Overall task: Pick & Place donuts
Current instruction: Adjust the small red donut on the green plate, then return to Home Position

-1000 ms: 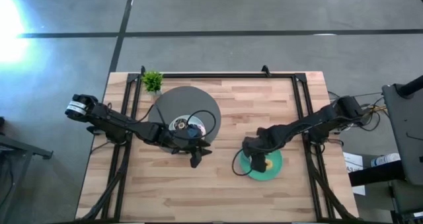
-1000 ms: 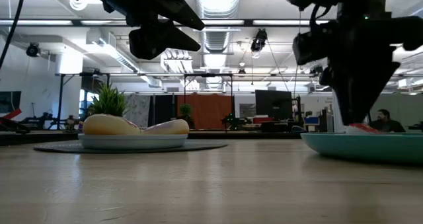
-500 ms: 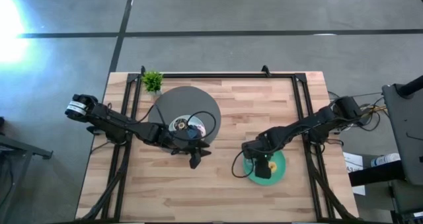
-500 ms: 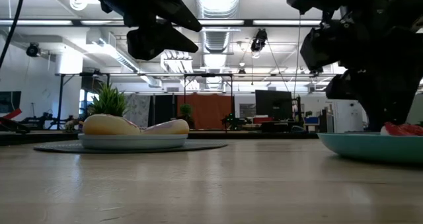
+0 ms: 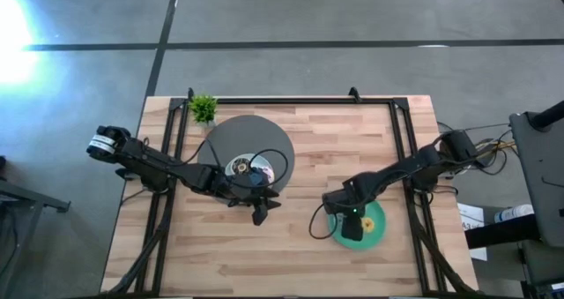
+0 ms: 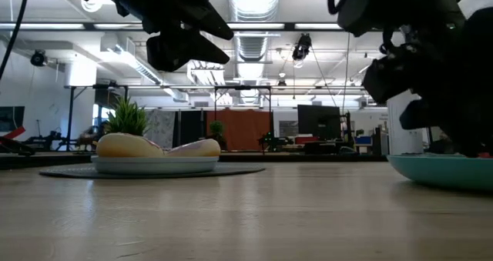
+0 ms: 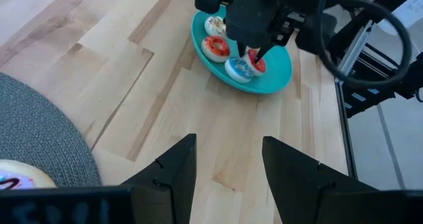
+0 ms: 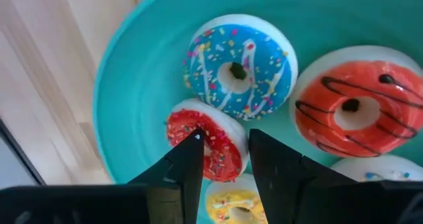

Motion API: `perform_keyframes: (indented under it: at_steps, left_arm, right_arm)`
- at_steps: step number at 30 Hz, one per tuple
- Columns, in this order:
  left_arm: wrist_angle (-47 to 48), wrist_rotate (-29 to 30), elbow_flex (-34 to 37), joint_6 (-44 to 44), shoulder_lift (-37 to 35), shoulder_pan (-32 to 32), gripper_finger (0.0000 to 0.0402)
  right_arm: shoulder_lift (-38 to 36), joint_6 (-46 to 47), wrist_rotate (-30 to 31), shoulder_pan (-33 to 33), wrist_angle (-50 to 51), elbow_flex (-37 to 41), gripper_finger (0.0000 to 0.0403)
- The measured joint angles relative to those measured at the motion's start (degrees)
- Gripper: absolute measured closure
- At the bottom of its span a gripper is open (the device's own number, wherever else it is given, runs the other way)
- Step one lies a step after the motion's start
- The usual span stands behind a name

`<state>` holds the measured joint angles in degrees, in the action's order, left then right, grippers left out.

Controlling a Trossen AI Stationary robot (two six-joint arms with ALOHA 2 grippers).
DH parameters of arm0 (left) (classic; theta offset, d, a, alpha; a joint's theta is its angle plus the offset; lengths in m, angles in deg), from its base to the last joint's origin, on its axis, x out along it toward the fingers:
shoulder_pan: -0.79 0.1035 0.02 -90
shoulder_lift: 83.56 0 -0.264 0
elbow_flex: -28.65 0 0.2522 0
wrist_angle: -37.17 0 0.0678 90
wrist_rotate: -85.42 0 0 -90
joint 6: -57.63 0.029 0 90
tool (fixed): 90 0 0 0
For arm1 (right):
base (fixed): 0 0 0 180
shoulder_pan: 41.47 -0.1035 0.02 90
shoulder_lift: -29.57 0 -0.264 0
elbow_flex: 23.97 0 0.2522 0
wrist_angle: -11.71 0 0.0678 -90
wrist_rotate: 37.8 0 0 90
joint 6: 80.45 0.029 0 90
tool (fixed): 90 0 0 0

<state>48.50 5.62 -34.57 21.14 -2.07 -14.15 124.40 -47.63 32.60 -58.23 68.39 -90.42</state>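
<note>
Over the last second the right gripper (image 8: 221, 159) has shifted across the green plate (image 5: 377, 231) toward the tabletop's (image 5: 308, 259) near edge. It is slightly open, holding the red donut (image 8: 206, 148) at the plate. Placement appears incomplete. The left gripper (image 7: 225, 161) hovers open, empty, beside the grey mat (image 5: 251, 136).

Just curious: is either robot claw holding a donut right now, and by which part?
Yes. The right gripper is holding the red donut on the plate; the left gripper is open, empty.
</note>
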Motion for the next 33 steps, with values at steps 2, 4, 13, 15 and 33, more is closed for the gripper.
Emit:
perform_keyframes:
  at_steps: [2, 4, 13, 15, 33]
  left_arm:
    - [0.1, 0.0, 0.0, 0.0, 0.0, 0.0, 0.0255]
    - [0.1, 0.0, 0.0, 0.0, 0.0, 0.0, 0.0255]
    - [0.2, 0.4, 0.0, 0.1, -0.2, 0.0, 0.0255]
    - [0.3, 0.4, -0.2, 0.3, -0.6, 0.0, 0.0255]
    - [5.4, 0.8, 0.0, 4.6, -17.7, 0.0, 0.0255]
  right_arm:
    - [0.1, 0.4, 0.0, -0.6, 0.5, 0.0, 0.029]
    - [-0.4, 0.5, 0.0, -1.2, 1.1, -0.2, 0.0287]
    - [-5.9, 2.9, 8.3, -1.5, 2.4, -0.4, 0.0262]
    - [-7.1, 2.2, 8.5, -1.5, 2.5, -0.4, 0.0254]
    - [-24.6, -3.3, 34.2, -8.8, -0.2, -0.9, 0.0232]
